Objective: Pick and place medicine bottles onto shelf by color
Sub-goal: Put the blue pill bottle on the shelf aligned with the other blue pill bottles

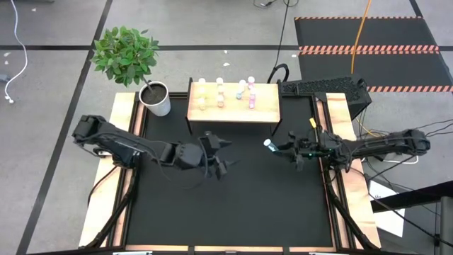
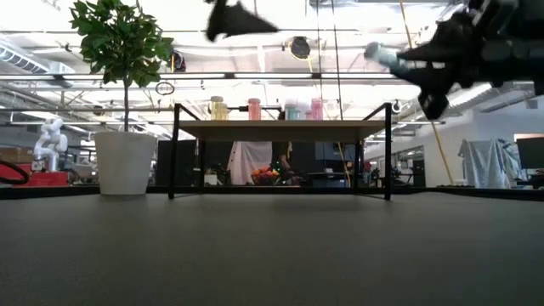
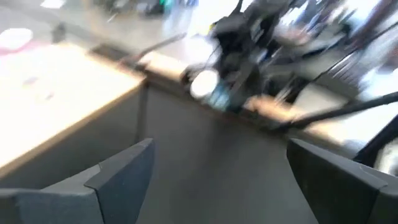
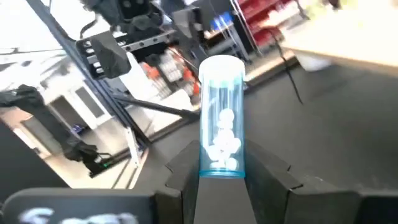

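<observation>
from my seat i see the tabletop [image 1: 233,198] as a black mat framed by pale wooden boards, bare across its near half. at the far edge stands the shelf [image 1: 233,112], a light wooden board on thin dark legs, and seven medicine bottles [image 1: 220,94] sit on it in loose groups: yellow ones to the left, pink in the middle and right, teal between. a white plant pot [image 1: 161,105] with a leafy green plant [image 1: 126,52] stands just left of the shelf.

the right gripper [image 1: 280,148] hangs above the mat, in front of the shelf's right end, its jaws closed on a teal bottle [image 4: 221,118] with white pills inside, cap pointing away from the wrist. the left gripper [image 1: 221,152] hovers mid-table, jaws spread wide and holding nothing.

beyond the table is a grey workshop floor with striped hazard mats, cables, and bright ceiling lights.
</observation>
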Tool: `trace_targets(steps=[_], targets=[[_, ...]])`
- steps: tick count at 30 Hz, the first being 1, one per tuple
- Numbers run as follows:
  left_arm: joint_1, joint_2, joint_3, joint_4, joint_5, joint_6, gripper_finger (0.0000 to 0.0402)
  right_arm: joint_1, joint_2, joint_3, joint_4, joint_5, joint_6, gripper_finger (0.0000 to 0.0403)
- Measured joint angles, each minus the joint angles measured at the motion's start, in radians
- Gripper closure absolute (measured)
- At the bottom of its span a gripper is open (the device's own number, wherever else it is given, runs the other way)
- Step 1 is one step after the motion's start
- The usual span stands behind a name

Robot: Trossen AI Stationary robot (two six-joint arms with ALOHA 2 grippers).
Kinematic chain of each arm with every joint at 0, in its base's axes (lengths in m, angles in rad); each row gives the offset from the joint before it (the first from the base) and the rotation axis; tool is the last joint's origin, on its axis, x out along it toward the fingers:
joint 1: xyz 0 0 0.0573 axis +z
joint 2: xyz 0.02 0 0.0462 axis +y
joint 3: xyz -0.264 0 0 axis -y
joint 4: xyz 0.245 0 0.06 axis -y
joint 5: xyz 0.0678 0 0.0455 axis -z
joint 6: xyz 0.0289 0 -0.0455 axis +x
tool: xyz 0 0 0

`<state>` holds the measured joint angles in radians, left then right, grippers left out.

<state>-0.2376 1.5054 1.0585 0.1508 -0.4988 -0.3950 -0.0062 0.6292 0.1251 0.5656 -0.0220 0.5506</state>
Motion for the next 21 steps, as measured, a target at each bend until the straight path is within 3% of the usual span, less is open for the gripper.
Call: trace_targets(steps=[4, 7, 13, 21], targets=[[0.042, 0.068, 0.002, 0.236, 0.071, 0.064, 0.0037, 0.056, 0.093, 0.075, 0.04, 0.021, -0.092, 0.0298], [0.074, 0.106, 0.023, 0.315, 0.094, 0.073, 0.0037, 0.091, 0.175, 0.166, 0.049, 0.035, -0.181, 0.0298], [0.107, 0.165, 0.15, 0.269, 0.266, 0.122, 0.0037, 0.113, 0.295, 0.295, 0.07, 0.101, -0.327, 0.0298], [0.117, 0.174, 0.185, 0.252, 0.264, 0.141, 0.0043, 0.113, 0.344, 0.333, 0.096, 0.098, -0.387, 0.0298]])
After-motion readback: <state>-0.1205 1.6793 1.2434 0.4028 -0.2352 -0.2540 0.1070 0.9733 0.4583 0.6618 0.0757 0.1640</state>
